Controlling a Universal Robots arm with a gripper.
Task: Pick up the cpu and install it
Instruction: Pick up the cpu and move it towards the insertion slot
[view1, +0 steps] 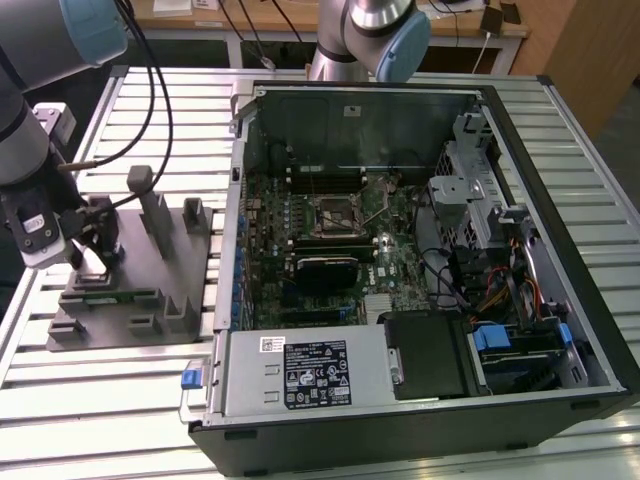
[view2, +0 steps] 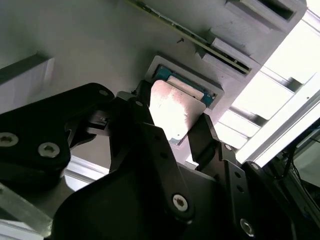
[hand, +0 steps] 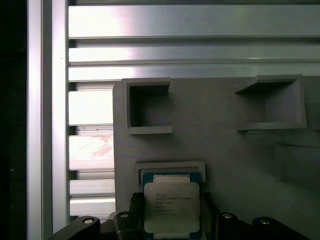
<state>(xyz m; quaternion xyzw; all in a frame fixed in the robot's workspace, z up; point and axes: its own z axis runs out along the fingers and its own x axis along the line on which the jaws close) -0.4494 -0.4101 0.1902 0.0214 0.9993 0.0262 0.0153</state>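
The cpu (view2: 174, 111), a small square chip with a pale silver top, sits between my two black fingers (view2: 140, 109). It hangs slightly tilted just above a shallow grey-rimmed pocket (hand: 172, 174) in the grey plastic fixture (hand: 215, 130). My gripper (hand: 171, 212) is shut on the cpu (hand: 171, 206), one finger against each side edge. In the exterior view my gripper (view1: 95, 252) stands low over the fixture (view1: 130, 300), at the exterior view's left. The open cpu socket (view1: 335, 212) lies on the motherboard inside the computer case.
The open computer case (view1: 420, 400) takes up the middle and the exterior view's right, with a black heatsink (view1: 325, 270), cables and drive bays inside. Upright posts (view1: 155, 205) rise from the fixture. A slatted aluminium table (view1: 100, 400) carries everything. A second arm's base (view1: 370, 30) stands behind the case.
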